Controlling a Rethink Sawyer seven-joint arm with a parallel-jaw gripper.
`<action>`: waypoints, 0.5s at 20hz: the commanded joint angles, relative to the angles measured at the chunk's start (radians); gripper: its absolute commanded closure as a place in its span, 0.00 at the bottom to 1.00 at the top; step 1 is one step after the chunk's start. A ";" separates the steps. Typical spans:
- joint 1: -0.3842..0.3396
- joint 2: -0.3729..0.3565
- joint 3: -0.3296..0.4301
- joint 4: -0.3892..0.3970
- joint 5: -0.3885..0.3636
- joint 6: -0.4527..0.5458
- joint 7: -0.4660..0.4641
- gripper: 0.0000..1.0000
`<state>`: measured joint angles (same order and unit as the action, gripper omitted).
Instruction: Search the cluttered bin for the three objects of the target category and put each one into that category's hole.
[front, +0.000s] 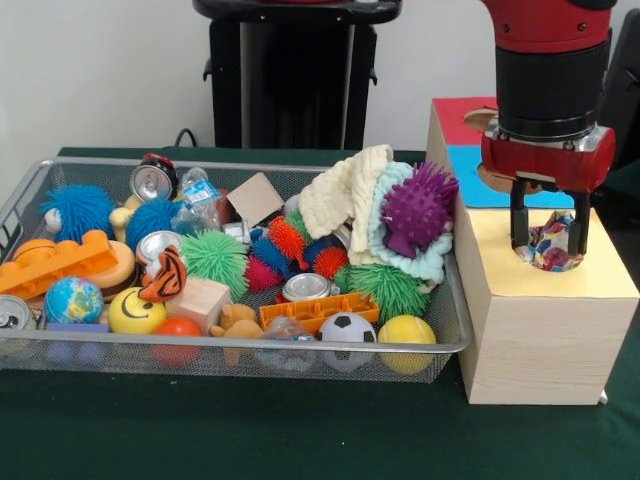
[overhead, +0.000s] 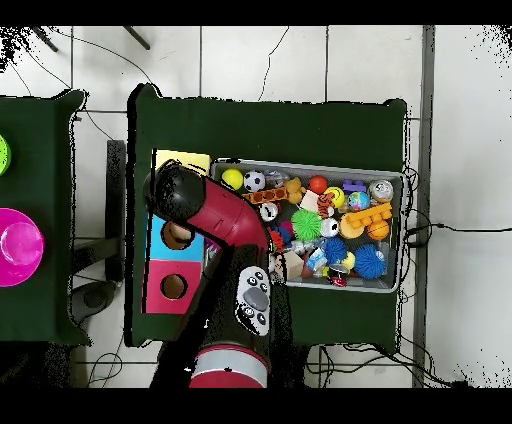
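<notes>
The claw (front: 547, 243) grips a crumpled multicoloured patterned cloth (front: 551, 246) between its fingers, just above the yellow section (front: 560, 272) of the wooden box (front: 545, 340). The bundle is rounded, showing no clear long axis.

green-clothed desk in a tiled, white-walled room

a plain white wall (front: 100, 70) stands behind the desk (front: 230, 440), which wears a dark green cloth. from overhead the floor (overhead: 300, 60) is pale square tiles with dark grout, and thin black cables (overhead: 455, 228) trail across it. a second green-covered desk (overhead: 40, 150) stands beside the first, carrying a magenta plate (overhead: 18, 247).
</notes>
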<state>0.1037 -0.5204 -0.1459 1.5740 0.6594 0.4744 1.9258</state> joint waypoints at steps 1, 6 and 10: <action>-0.095 -0.002 0.017 0.180 -0.051 0.076 0.121 0.00; -0.081 -0.056 -0.010 0.185 -0.068 0.104 0.135 0.00; -0.085 -0.090 -0.013 0.201 -0.072 0.110 0.125 0.00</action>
<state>0.0871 -0.5469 -0.1280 1.6006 0.6590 0.4746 1.9258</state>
